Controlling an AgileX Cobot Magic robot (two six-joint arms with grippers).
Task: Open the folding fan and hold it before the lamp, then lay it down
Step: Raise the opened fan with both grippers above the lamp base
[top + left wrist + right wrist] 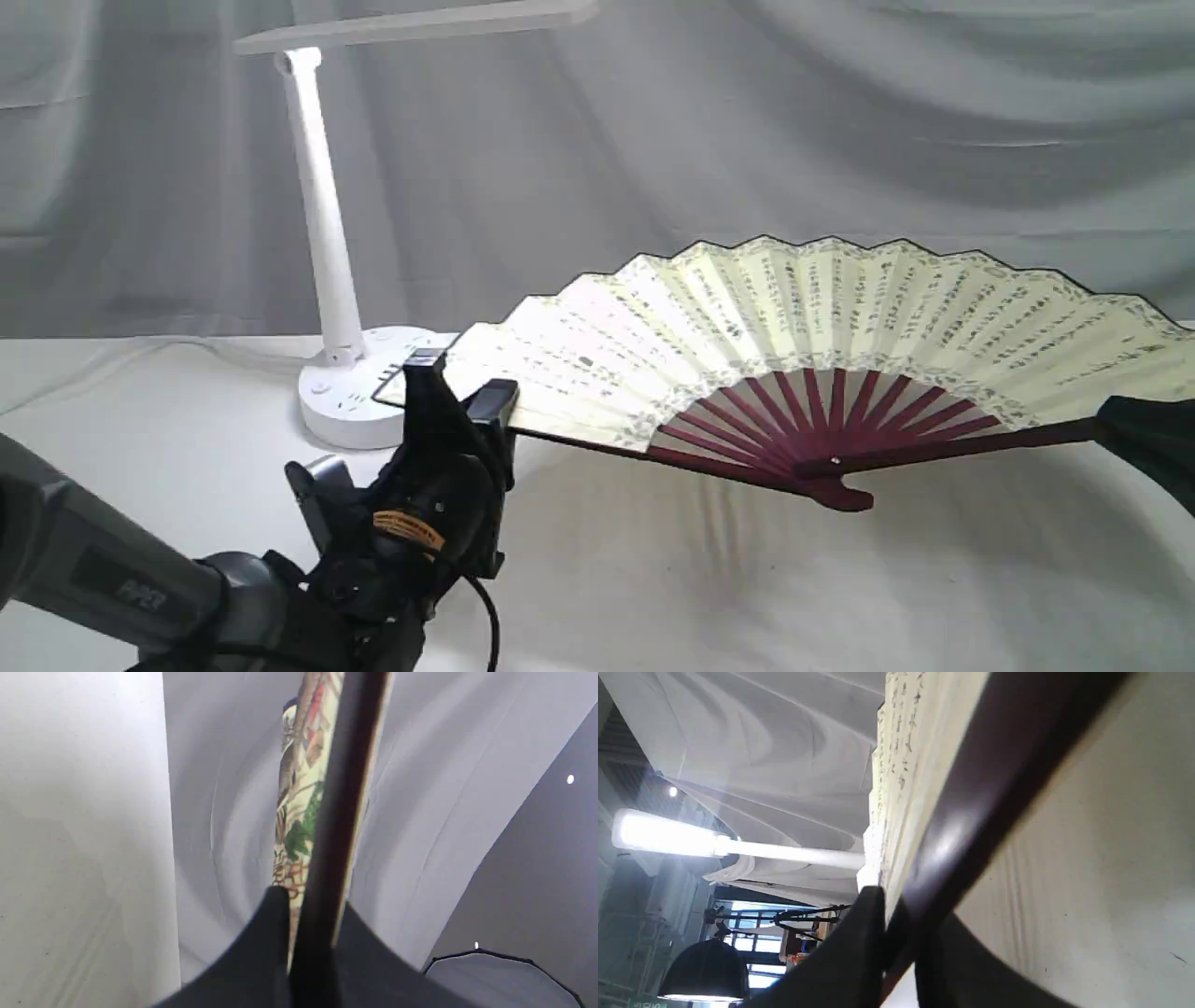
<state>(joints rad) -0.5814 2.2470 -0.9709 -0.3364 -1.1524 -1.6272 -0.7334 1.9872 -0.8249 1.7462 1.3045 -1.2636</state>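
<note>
One folding fan point(803, 317), fully spread, hangs over the white bench point(653, 588). Its left edge sits before the base of the one lamp point(322, 233). Bare cloth lies open below and in front. Two arms reach in low from opposite sides: the left pincer point(462, 397) clamps the left guard and the right pincer point(1113, 431) clamps the right guard.
</note>
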